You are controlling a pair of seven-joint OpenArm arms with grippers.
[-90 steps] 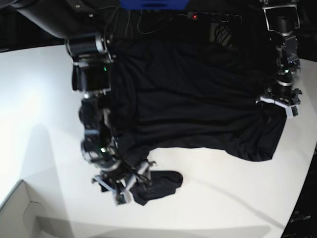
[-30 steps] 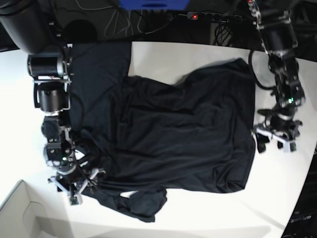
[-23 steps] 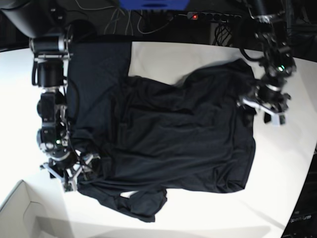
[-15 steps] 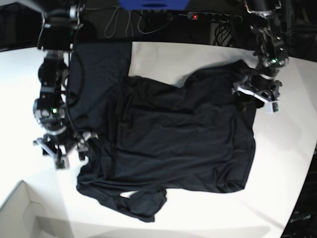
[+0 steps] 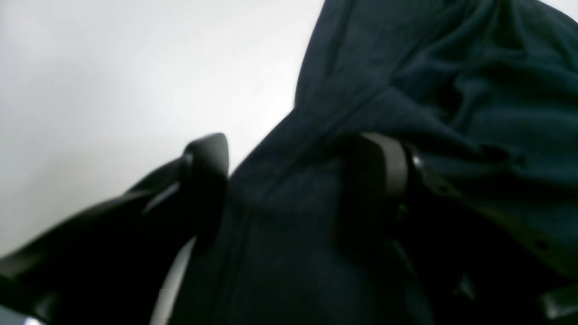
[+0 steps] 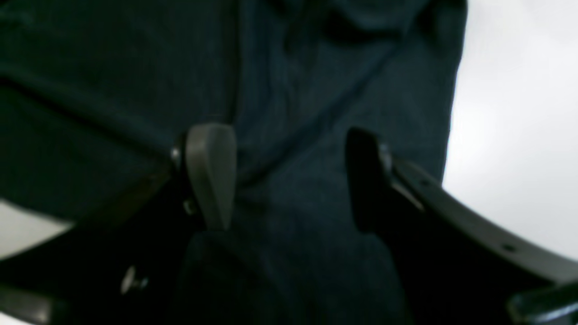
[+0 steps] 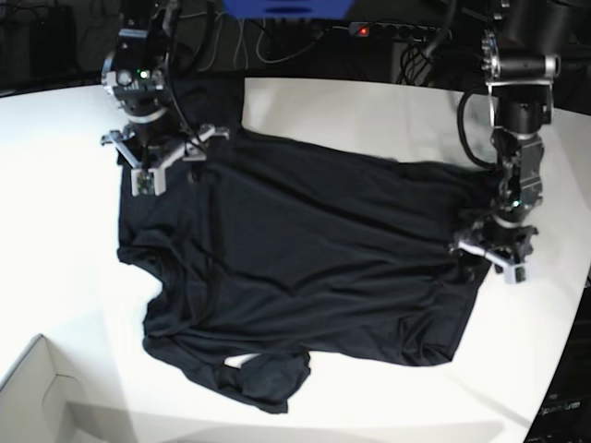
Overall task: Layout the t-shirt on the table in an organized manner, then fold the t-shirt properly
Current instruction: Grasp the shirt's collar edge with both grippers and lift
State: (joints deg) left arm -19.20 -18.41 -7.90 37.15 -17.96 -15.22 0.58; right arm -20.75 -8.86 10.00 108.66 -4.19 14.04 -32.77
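Since half a second ago, the t-shirt (image 7: 305,268) has been drawn flatter and wider across the table (image 7: 55,203), so layout is judged nearly done. Cloth lies under both wide-spread grippers, left gripper (image 7: 492,261) and right gripper (image 7: 157,161); neither is seen gripping. One shirt and two grippers are counted.

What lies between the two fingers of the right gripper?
In the right wrist view, only the t-shirt fabric lies between the open right gripper fingers.

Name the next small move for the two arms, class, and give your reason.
Probably lower and close both open grippers, left gripper and right gripper, on the t-shirt edges. The near sleeve lies bunched, so the cloth needs another spreading pull.
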